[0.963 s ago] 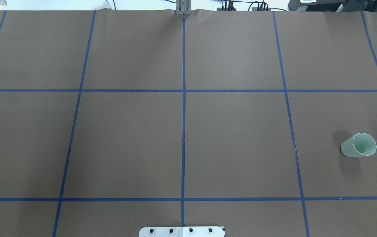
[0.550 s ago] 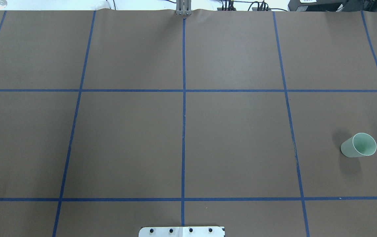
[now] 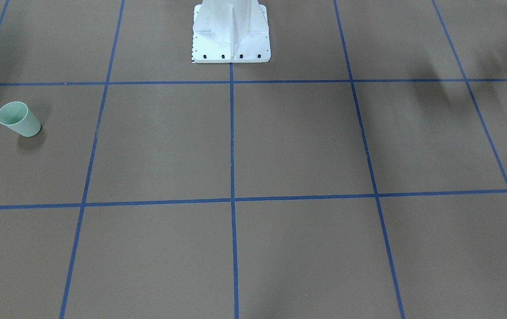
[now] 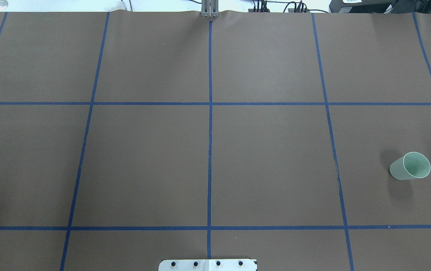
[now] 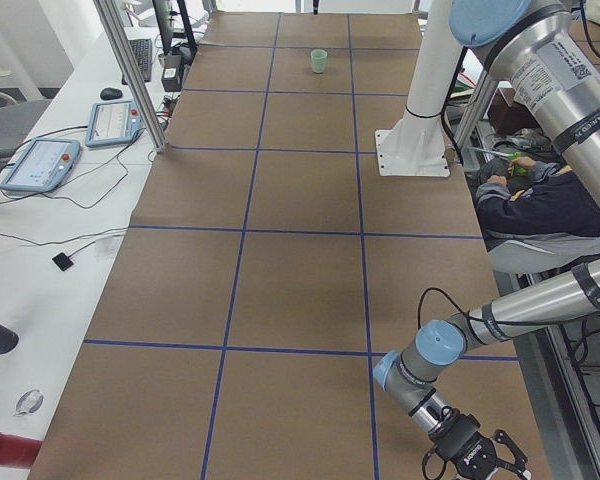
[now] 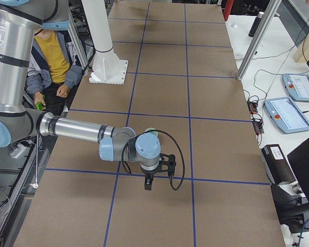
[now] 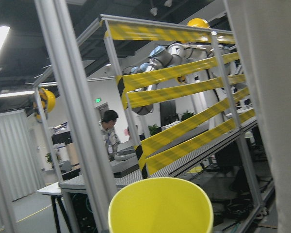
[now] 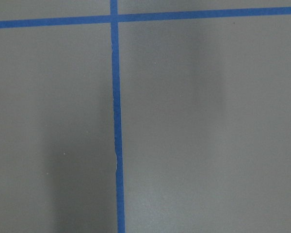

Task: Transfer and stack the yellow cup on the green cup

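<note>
The green cup point(image 4: 410, 166) stands upright on the brown table at the robot's right; it also shows in the front view point(image 3: 18, 118) and, small and far, in the left view point(image 5: 319, 61). The yellow cup point(image 7: 160, 206) shows only in the left wrist view, close under the camera, rim up. The left gripper point(image 5: 477, 462) hangs beyond the table's near corner; it is partly closed, most likely on the yellow cup. The right gripper point(image 6: 148, 184) points down over the table, just in front of the green cup point(image 6: 151, 131); it is open. Its wrist view shows only table.
The white robot pedestal point(image 3: 231, 35) stands at the table's robot-side edge. A seated person point(image 6: 51, 67) is beside it. Aluminium posts point(image 5: 130, 80) and teach pendants point(image 5: 40, 165) line the far bench. Blue tape lines grid the table.
</note>
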Controlling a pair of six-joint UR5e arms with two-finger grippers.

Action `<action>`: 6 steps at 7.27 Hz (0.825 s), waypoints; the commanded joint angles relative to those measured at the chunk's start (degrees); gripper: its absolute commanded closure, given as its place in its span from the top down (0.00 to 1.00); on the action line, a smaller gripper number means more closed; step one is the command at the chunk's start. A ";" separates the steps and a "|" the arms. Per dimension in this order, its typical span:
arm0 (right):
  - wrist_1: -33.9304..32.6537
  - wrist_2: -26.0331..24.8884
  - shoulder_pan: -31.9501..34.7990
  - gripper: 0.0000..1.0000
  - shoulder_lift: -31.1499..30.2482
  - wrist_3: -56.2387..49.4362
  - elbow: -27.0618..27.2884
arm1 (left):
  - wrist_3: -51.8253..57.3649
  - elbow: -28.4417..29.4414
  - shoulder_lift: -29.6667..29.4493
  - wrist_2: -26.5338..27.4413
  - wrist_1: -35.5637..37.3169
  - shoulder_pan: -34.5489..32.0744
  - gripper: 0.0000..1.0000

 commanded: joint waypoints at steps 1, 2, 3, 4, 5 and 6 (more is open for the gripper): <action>0.09 -0.07 0.00 1.00 0.07 -0.09 0.05 | 5.59 -4.79 -0.72 13.80 -5.88 -5.54 0.08; 0.26 -0.16 0.00 1.00 0.16 -0.36 0.05 | 11.29 -11.36 -2.64 21.96 -6.15 -10.29 0.08; 0.27 -0.33 0.00 1.00 0.33 -0.10 0.14 | 15.62 -15.43 -3.44 25.44 -9.02 -13.03 0.06; 0.27 -0.51 0.00 1.00 0.42 -0.01 0.14 | 19.75 -17.12 -4.67 29.56 -13.75 -13.67 0.04; 0.27 -0.51 0.00 1.00 0.59 0.08 0.14 | 27.27 -17.40 -8.33 33.08 -20.33 -16.46 0.02; 0.27 -0.51 0.00 1.00 1.12 0.17 0.14 | 36.66 -17.23 -11.24 34.42 -29.53 -18.06 0.00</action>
